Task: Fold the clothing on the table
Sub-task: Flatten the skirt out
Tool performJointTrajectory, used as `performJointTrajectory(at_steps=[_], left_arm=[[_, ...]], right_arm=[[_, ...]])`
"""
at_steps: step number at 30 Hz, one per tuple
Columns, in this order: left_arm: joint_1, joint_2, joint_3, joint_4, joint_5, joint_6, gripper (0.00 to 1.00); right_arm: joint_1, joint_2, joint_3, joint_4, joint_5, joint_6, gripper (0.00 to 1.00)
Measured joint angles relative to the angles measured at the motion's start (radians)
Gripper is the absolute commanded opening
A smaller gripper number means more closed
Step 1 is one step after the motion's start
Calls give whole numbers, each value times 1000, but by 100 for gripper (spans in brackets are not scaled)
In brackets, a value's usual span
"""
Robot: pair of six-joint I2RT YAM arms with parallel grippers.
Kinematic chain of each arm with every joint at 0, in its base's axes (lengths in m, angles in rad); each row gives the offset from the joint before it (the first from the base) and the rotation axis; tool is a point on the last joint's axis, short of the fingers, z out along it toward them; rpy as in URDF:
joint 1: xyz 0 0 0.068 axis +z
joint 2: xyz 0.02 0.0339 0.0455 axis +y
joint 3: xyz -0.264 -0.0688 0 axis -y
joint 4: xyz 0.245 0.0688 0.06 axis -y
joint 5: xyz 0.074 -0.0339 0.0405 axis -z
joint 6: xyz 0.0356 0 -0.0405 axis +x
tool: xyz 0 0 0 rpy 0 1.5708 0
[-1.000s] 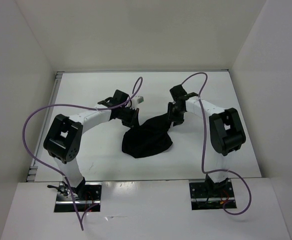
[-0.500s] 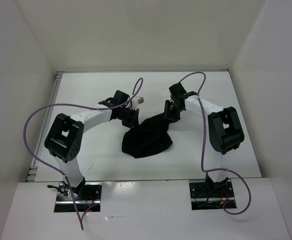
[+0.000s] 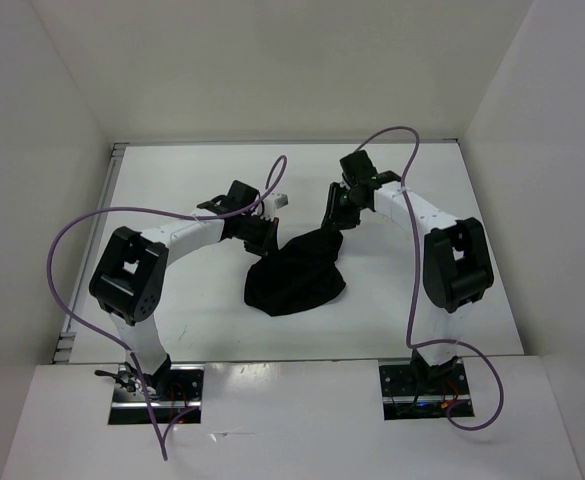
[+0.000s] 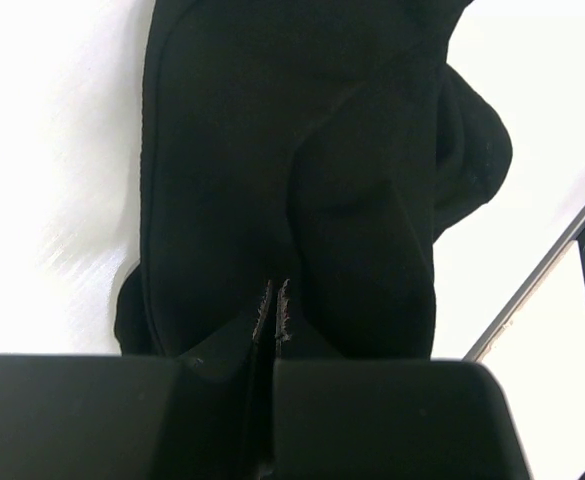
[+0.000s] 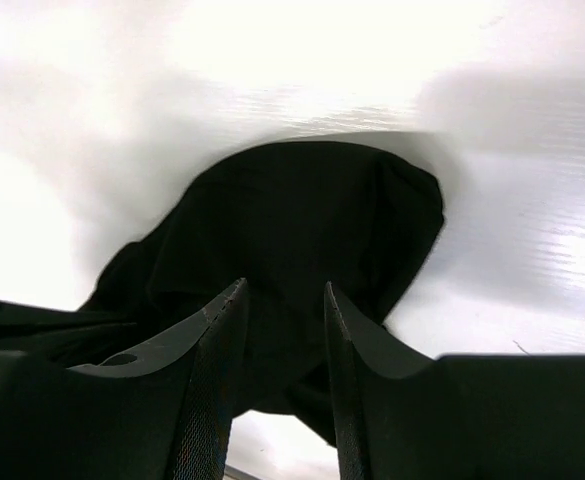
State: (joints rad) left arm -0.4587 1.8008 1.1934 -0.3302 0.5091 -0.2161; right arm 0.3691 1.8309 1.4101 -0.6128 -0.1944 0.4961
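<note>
The clothing (image 3: 297, 275), a limp black piece of fabric, lies bunched in the middle of the white table (image 3: 172, 190). My left gripper (image 3: 263, 234) is at its upper left corner. In the left wrist view the jaws (image 4: 277, 300) are pressed together on the clothing (image 4: 292, 150), whose folds run out from them. My right gripper (image 3: 334, 212) hovers just beyond the upper right corner. Its fingers (image 5: 284, 295) stand apart with nothing between them, and the clothing (image 5: 292, 220) lies below and ahead of them.
White walls (image 3: 52, 120) close the table on the left, back and right. A thin metal edge (image 3: 115, 160) runs along its left side. Purple cables (image 3: 102, 225) loop over both arms. The arm bases (image 3: 157, 385) sit at the near edge.
My right gripper has drawn back toward the far side, off the clothing's upper right corner, its jaws open. The left gripper and the clothing have stayed in place.
</note>
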Motion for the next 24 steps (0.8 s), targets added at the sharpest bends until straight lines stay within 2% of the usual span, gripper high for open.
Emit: performJointTrajectory(at_steps=[8, 15, 17, 18, 19, 20, 24], left_arm=[[0, 0, 0, 0, -7, 0, 2], [0, 0, 0, 0, -8, 0, 2], [0, 0, 0, 0, -8, 0, 2], [0, 0, 0, 0, -8, 0, 2], [0, 0, 0, 0, -8, 0, 2], [0, 0, 0, 0, -8, 0, 2], [0, 0, 0, 0, -8, 1, 2]], right_arm=[[1, 12, -4, -32, 55, 0, 42], [14, 47, -40, -28, 23, -11, 42], [26, 64, -53, -27, 16, -21, 27], [34, 73, -62, -27, 12, -27, 10], [41, 81, -71, -27, 10, -34, 3], [47, 84, -80, -28, 8, -38, 0], [59, 51, -115, -68, 46, -42, 0]])
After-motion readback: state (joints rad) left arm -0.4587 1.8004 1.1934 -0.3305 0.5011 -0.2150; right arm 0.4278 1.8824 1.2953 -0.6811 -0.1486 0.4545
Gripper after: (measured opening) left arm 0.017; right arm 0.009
